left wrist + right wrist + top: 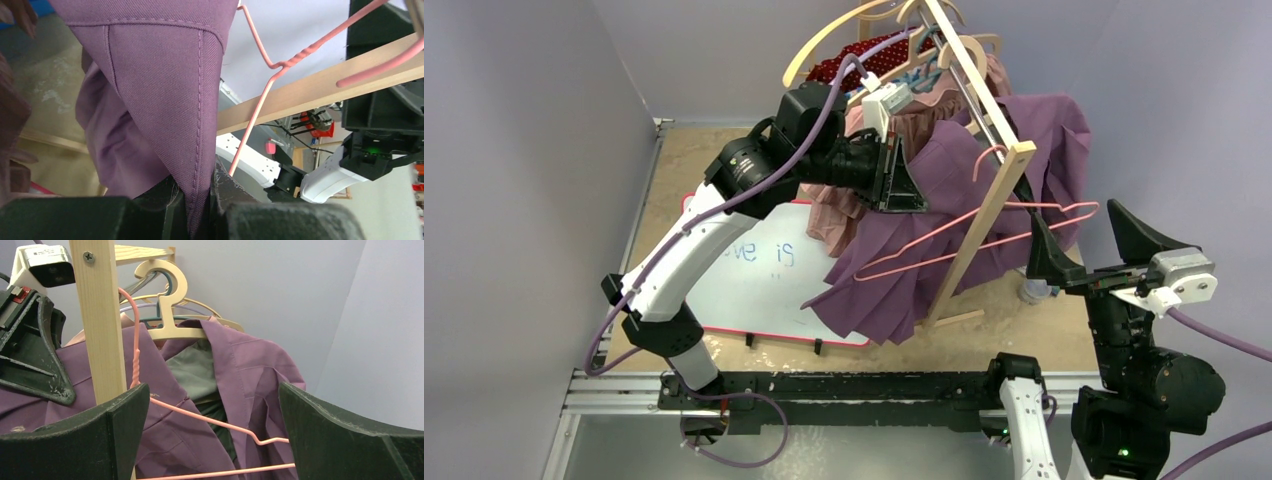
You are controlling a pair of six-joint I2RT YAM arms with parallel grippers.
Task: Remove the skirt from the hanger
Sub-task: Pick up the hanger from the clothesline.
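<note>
At the back right of the desk (679, 165), a purple skirt (894, 290) hangs against a wooden rack (989, 215) crowded with other clothes, its pleats spilling down onto the edge of a whiteboard (754, 290). The top view shows the left end effector (902, 185) only from outside, pushed up against the top of the skirt, pinch itself hidden. The left wrist view settles it: the fingers are narrow, clamped on a stitched edge of the purple fabric, which runs down between them. The same view shows the pink wire hanger (295, 59) with its hook over the rack's rail, the wire hanging just beside the pinched fabric, not touching it there. From above, the hanger's triangle lies tilted across the front of the skirt, low end to the left; no view shows whether the skirt hangs on the wire. The right end effector (1092, 245) sits to the right of the rack, fingers wide, holding nothing. Its wrist view shows the hanger's wires crossing the gap between the two fingers; contact cannot be told. That view also shows a purple shirt (250, 375) on a cream hanger (167, 330) behind the rack post.
</note>
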